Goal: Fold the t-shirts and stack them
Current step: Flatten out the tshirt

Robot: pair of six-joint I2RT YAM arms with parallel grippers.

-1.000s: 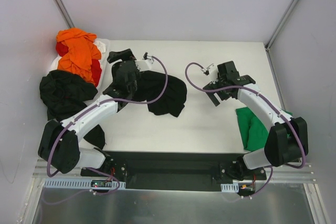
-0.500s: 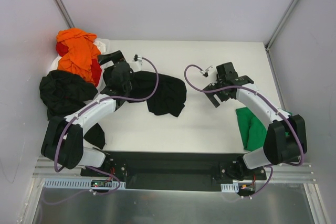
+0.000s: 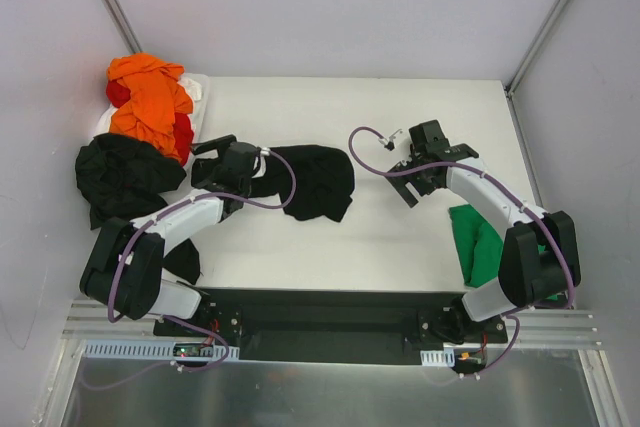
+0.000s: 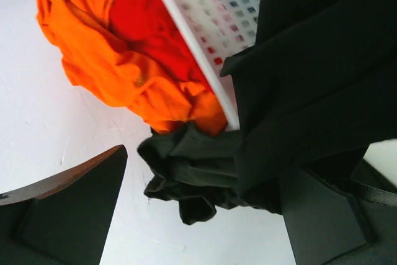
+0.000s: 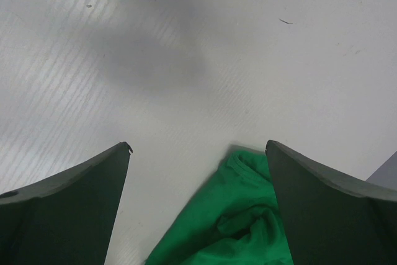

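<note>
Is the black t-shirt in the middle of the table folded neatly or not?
Not folded: the black t-shirt lies in a loose, crumpled heap with an uneven outline.

Green t-shirt (image 3: 475, 247) partly behind right arm (image 3: 500, 202), cut off at btm in wrist view; white basket (image 3: 199, 85) mostly under orange t-shirt (image 3: 150, 97).

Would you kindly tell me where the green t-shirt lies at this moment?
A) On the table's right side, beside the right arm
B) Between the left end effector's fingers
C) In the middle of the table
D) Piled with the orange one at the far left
A: the green t-shirt lies on the right side of the table, next to the right arm and far from the orange t-shirt.
</note>
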